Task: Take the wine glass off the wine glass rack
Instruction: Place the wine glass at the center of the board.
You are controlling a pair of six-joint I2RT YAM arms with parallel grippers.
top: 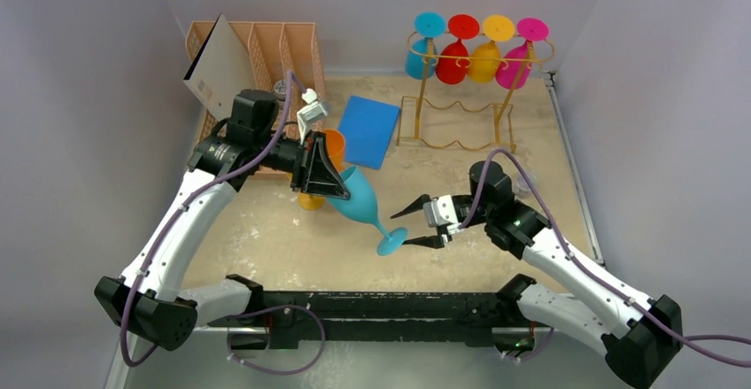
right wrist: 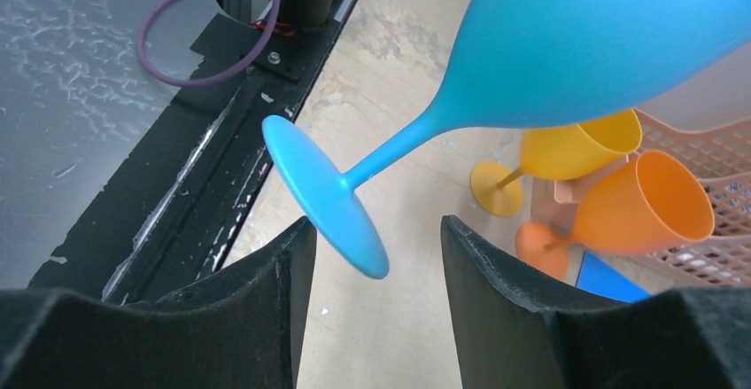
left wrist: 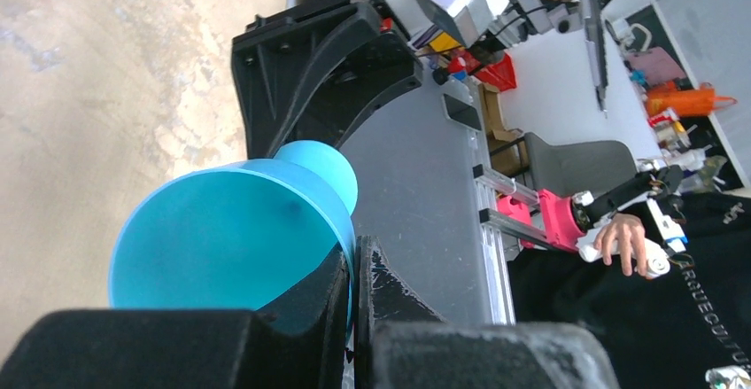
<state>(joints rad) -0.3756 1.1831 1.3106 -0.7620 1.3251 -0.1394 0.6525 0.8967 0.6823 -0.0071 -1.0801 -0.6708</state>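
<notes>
At the 6 o'clock edge of the top view sit the two arm bases on their black rail (top: 390, 305). Above the middle of the table (top: 266, 247), the left gripper (top: 323, 172) is clamped on the bowl of a blue wine glass (top: 359, 203). The glass is tilted, with its foot pointing to 5 o'clock. The right gripper (top: 403, 229) has its jaws spread on either side of that foot. The gold wire rack (top: 424, 88) stands well apart at 1 o'clock. A blue (top: 421, 59), a red (top: 452, 63), a yellow (top: 484, 63) and a pink glass (top: 514, 68) hang upside down from it. A peach file organizer (top: 283, 43) is at 11 o'clock, with a blue pad (top: 367, 130) between it and the rack. In the left wrist view the black fingers (left wrist: 310, 318) fill the 6 o'clock edge, and the left gripper (left wrist: 352, 269) pinches the rim of the wine glass (left wrist: 230, 238). The right gripper's black frame (left wrist: 310, 61) sits at 12 o'clock. In the right wrist view two black fingers (right wrist: 266, 300) stand apart at 6 o'clock. The right gripper (right wrist: 372, 247) is released, and the foot of the wine glass (right wrist: 531, 43) dips into the gap, with neither pad seen touching it. At 3 o'clock a yellow cup (right wrist: 576, 145) and an orange cup (right wrist: 642, 203) lie beside the organizer (right wrist: 708, 150).
</notes>
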